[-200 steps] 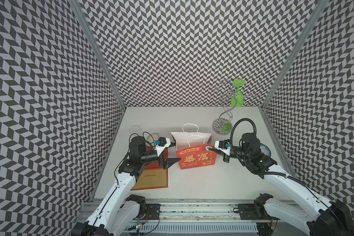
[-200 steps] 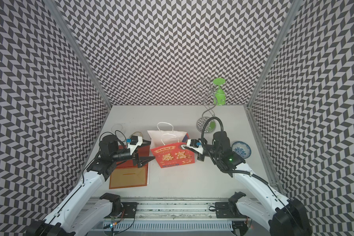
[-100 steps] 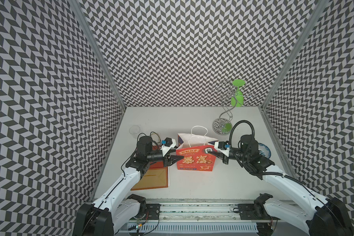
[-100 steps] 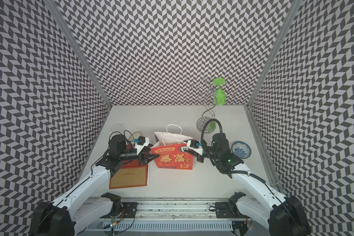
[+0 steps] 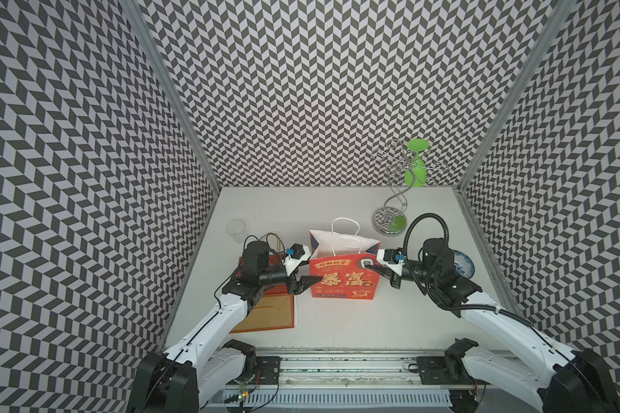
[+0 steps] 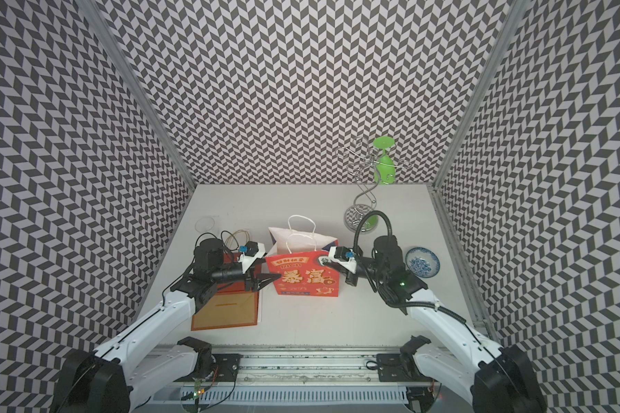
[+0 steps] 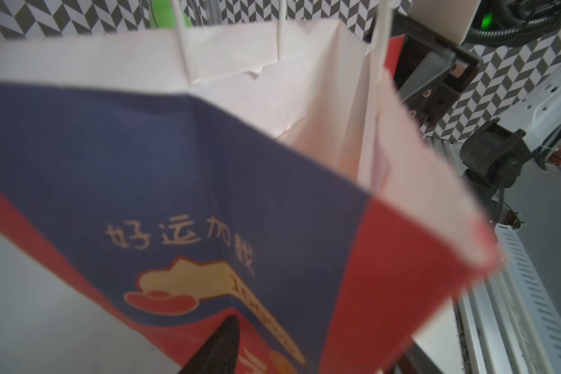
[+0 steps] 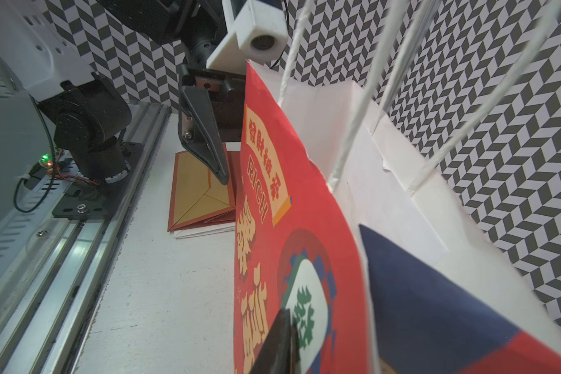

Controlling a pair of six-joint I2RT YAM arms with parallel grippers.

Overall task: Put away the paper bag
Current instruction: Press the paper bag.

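Top view: chevron walls (image 5: 319, 89), table (image 5: 373, 321); right claw (image 5: 369, 266) pinches bag (image 5: 340, 282), left claw (image 5: 306, 276) seemingly wide.

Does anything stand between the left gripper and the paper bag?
Nothing visible. The left gripper, jaws open, is right at the left side of the paper bag; the orange envelope lies flat beneath the arm.

The paper bag (image 5: 340, 282) hides one finger of the left hand (image 5: 306, 273) and of the right hand (image 5: 373, 266).
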